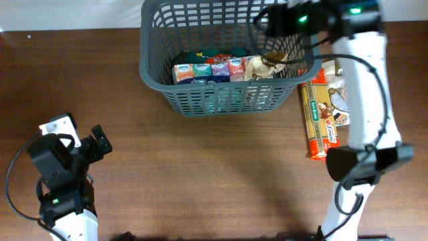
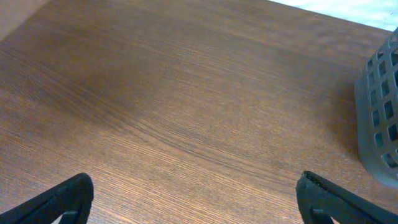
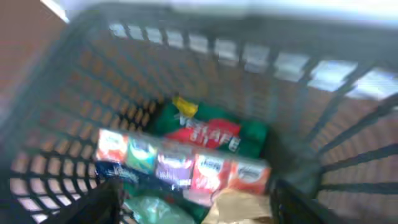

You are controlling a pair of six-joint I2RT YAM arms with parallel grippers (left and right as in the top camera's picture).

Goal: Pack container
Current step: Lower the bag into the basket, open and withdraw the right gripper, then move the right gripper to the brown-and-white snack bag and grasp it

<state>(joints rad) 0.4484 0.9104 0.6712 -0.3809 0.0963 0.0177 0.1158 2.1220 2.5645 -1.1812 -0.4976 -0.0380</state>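
Now my right fingers [image 3: 295, 202] hang spread over the large dark grey slotted plastic basket [image 1: 221, 100], upper middle of the overhead frame, part-filled; left fingers [image 2: 62, 199] spread too. Next, I judge: fetch the long yellow pasta packet [image 1: 319, 120] beside it.

Views share container [image 1: 221, 100]; right perhaps inside.

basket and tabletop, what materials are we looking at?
The container looks like moulded plastic, dark grey, matte: one-piece slotted lattice walls, rounded corners. The table is wood or wood-look laminate, brown, low sheen: fine grain lines in the left wrist view; which one, I cannot tell.
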